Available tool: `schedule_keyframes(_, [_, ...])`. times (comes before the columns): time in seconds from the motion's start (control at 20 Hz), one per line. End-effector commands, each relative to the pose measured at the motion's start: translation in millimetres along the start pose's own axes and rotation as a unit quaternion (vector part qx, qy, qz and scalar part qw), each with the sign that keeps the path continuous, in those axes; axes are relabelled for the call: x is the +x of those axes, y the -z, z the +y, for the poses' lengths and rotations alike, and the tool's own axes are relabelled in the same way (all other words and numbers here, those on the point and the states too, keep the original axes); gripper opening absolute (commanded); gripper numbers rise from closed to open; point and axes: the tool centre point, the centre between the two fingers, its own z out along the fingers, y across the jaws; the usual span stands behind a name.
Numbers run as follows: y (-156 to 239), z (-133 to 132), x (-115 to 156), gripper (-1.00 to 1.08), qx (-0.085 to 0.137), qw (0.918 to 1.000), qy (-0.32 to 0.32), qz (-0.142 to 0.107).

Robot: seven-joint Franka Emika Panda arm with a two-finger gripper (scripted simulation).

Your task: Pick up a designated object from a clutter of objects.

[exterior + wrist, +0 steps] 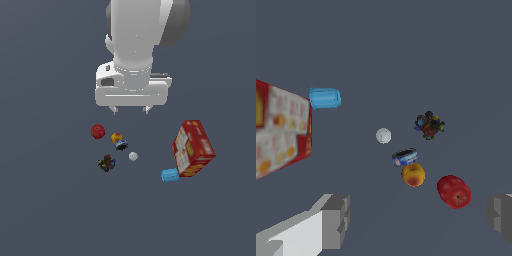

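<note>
The white ball (383, 135) looks smooth and matt, with a faint dimpled shading. At its ten o'clock in the wrist view, the light blue cylinder (325, 98) has a plain plastic look with a soft sheen along its side. The red box (193, 148) reads as printed cardboard, flat-faced and matt. The red round piece (454, 191) is glossy. The orange round piece and the small blue can beside it are smooth, the orange piece slightly shiny. The dark multicoloured object (429, 125) looks rough and lumpy. The gripper (131, 109) body is smooth white plastic with a dull shine; its fingers (336, 220) look matt grey. The ground (50, 210) is an even, matt slate surface
</note>
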Motion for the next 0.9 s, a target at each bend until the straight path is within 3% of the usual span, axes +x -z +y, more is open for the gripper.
schedule_keyframes(0.0, [0.0,0.0,0.0,1.00,0.000,1.0000,0.000,0.000])
schedule_keyframes(0.5, [16.3,-6.2,-0.3,1.00,-0.010,0.9999,0.002,0.004])
schedule_keyframes(0.85, [1.1,-6.3,5.0,1.00,-0.009,0.9999,0.008,0.004])
